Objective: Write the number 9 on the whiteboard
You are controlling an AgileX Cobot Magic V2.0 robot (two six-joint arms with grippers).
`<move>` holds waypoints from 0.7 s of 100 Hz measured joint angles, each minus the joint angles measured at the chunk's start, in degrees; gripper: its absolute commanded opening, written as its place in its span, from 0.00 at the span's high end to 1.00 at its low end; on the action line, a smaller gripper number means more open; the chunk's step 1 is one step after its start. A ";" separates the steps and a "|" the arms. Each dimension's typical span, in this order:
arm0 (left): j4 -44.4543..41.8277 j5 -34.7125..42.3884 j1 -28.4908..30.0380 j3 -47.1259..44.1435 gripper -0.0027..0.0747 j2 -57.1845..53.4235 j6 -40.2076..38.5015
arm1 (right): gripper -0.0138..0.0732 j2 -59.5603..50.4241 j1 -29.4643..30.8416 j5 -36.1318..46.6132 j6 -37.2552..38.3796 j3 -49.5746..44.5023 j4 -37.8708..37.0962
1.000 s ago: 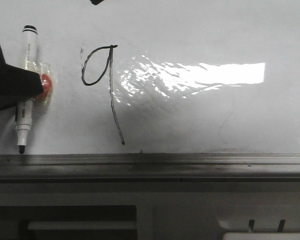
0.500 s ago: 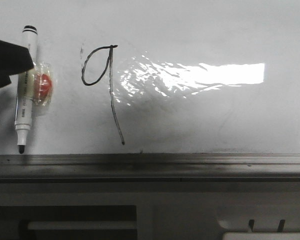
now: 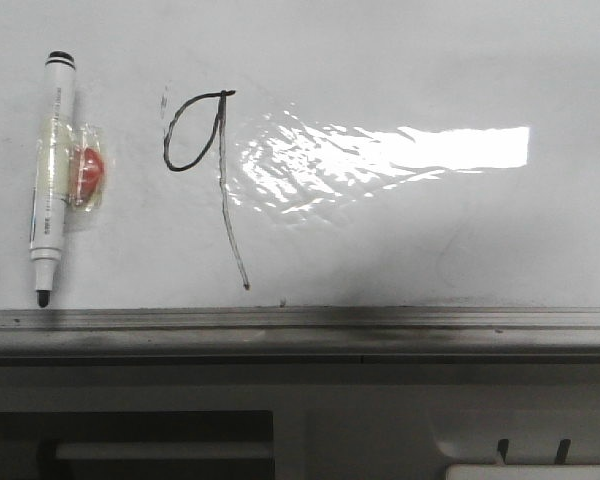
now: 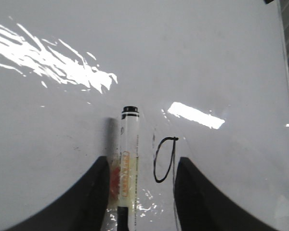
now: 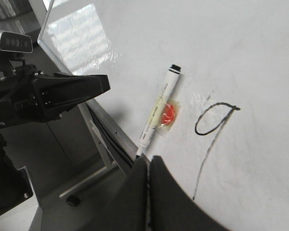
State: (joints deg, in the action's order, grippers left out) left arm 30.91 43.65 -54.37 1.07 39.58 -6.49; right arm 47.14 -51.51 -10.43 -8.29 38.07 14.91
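Standing upright, the number 9 (image 3: 208, 170) trails toward the rail; left claw (image 4: 140, 202) spread, right claw (image 5: 148, 192) pressed together.

A black number 9 (image 3: 208, 170) stands on the whiteboard (image 3: 430, 60), a marker (image 3: 50, 175) lying left of it.

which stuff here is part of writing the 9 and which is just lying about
Part of the job:
- number 9, already drawn
- whiteboard
- marker, uncapped, lying on the board
- left claw, open above the marker

Just there:
- grey tray rail
- red taped piece on the marker
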 measured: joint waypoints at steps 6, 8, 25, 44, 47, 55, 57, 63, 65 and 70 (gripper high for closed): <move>-0.63 -1.40 0.00 -0.41 0.69 -2.28 0.00 | 0.92 -5.24 0.00 1.43 0.00 -4.85 -0.25; -0.79 -2.14 0.00 -0.41 0.72 -2.73 0.00 | 0.92 -7.30 0.00 1.57 0.00 -6.40 -0.26; -3.04 -6.96 0.00 -0.68 0.92 -6.00 3.00 | 0.92 -25.00 0.00 1.73 0.00 -17.34 -0.90; -6.39 -7.16 0.00 -0.68 0.99 -6.69 3.62 | 0.92 -43.87 0.00 1.73 0.00 -26.57 -3.34; -6.60 -7.16 0.00 -0.68 0.99 -6.69 3.67 | 0.92 -45.96 0.00 1.73 0.00 -27.84 -3.46; -7.06 -7.16 0.00 -0.68 0.99 -6.69 4.19 | 0.92 -47.54 0.00 1.48 0.00 -29.76 -3.55; -7.06 -7.16 0.14 -0.68 0.99 -6.69 4.24 | 0.92 -47.55 0.00 1.46 0.00 -30.14 -3.55; -7.06 -7.16 0.14 -0.68 0.99 -6.69 4.69 | 0.92 -47.30 0.00 1.10 0.00 -30.75 -3.55; -7.06 -7.04 0.14 -0.68 0.99 -6.69 4.81 | 0.92 -47.19 0.00 0.94 0.00 -30.86 -3.55; -7.15 -6.57 0.14 -0.68 0.99 -6.69 4.93 | 0.92 -46.93 0.00 0.95 0.00 -31.14 -3.55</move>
State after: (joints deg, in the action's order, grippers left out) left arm 23.75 37.08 -54.23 0.39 32.89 -1.56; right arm 0.21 -51.51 -9.47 -8.29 6.92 11.37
